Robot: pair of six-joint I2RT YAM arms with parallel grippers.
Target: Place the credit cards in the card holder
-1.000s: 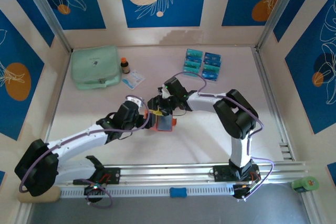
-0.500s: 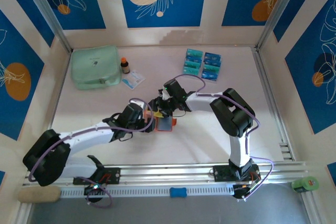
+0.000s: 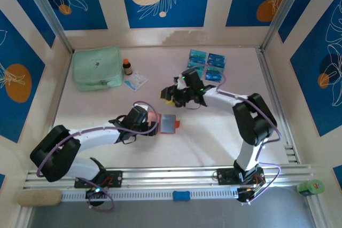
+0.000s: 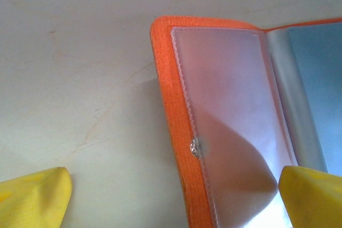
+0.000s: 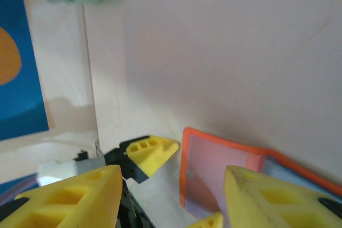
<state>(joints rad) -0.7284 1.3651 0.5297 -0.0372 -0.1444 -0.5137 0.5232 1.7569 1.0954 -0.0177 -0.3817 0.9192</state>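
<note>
Orange-red woven fabric is edging the card holder (image 3: 168,124), which is lying open and flat near the middle of the matte pale bench (image 3: 208,142). In the left wrist view its glossy clear plastic pocket is showing a stitched seam and a small metal snap stud (image 4: 195,146), with a bluish panel beside it. The left gripper (image 4: 173,198) is hovering at the holder's left edge. Its blunt yellow jaws are spread wide, one tip over the pocket and the other over bare bench, gripping nothing. The right gripper (image 5: 171,196) is hanging just beyond the holder, its yellow jaws standing apart with nothing between them. The credit cards (image 3: 206,66), thin teal and blue rectangles, are lying in two neat columns toward the far right, well apart from the holder. A soft mint-green zip pouch (image 3: 96,68) is sitting at the far left.
</note>
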